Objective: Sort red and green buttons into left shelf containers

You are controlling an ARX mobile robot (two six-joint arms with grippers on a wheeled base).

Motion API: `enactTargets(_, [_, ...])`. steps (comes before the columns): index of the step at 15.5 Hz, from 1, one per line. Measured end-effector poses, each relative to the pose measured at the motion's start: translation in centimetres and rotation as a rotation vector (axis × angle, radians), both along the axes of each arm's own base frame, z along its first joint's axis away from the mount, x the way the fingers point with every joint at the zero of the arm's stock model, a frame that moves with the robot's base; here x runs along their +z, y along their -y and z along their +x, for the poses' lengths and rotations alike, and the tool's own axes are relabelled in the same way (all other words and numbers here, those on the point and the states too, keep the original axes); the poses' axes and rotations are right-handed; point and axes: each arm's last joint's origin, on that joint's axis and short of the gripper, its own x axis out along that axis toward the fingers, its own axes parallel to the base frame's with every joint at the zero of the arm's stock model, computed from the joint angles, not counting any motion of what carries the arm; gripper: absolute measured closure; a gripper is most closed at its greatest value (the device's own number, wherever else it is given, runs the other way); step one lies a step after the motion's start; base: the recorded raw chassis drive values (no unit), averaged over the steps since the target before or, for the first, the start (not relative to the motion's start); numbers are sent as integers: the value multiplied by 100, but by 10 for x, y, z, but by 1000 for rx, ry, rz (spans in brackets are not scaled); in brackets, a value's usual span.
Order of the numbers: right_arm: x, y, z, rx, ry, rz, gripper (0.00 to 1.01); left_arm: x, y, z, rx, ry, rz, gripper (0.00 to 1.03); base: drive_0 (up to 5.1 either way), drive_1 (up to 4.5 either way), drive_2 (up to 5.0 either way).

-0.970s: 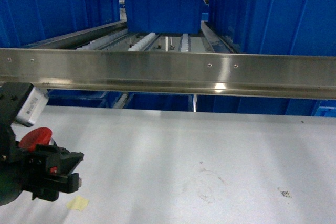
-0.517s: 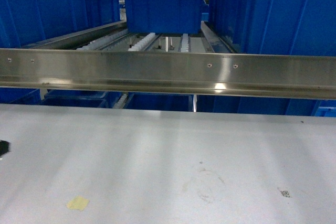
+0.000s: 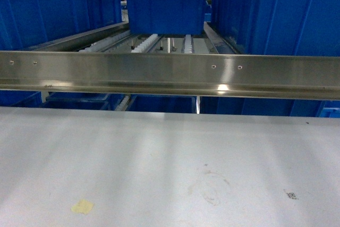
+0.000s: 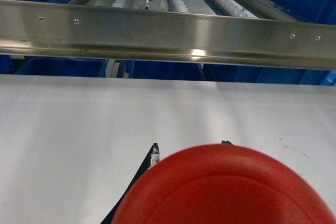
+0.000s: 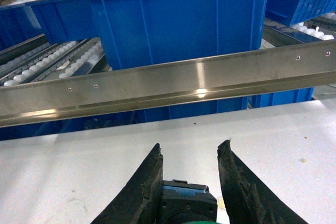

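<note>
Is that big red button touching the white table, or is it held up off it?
It is held up off it; the left wrist view shows the red button cap's top between the left gripper tips.

Your white table (image 3: 170,152) lies open in front, bearing only a small yellow scrap (image 3: 82,206). The steel rail (image 3: 170,73) spans its whole far edge, barring level passage to the blue bins (image 3: 164,11) behind it.

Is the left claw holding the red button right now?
Yes, it looks held. In the left wrist view the red button fills the space between the claw's fingertips, raised above the white table.
</note>
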Motion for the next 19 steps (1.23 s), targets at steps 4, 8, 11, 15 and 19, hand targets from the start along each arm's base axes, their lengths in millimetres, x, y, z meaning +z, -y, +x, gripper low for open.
enactTargets(4, [-1,0,0,-1,-4,1,72,0,0,0,0,-1,0,78,-462,150,372])
enactTargets(8, [0,0,0,-1,-2,0,72,0,0,0,0,-1,0,78,-458,107,390])
enactTargets(11, [0,0,0,0,-3,1,72,0,0,0,0,0,0,78,-489,210,275])
enactTargets(15, [-1,0,0,0,-4,1,72,0,0,0,0,-1,0,78,-494,242,242])
enactTargets(19, [0,0,0,0,0,0,72,0,0,0,0,-2,0,78,-490,246,246])
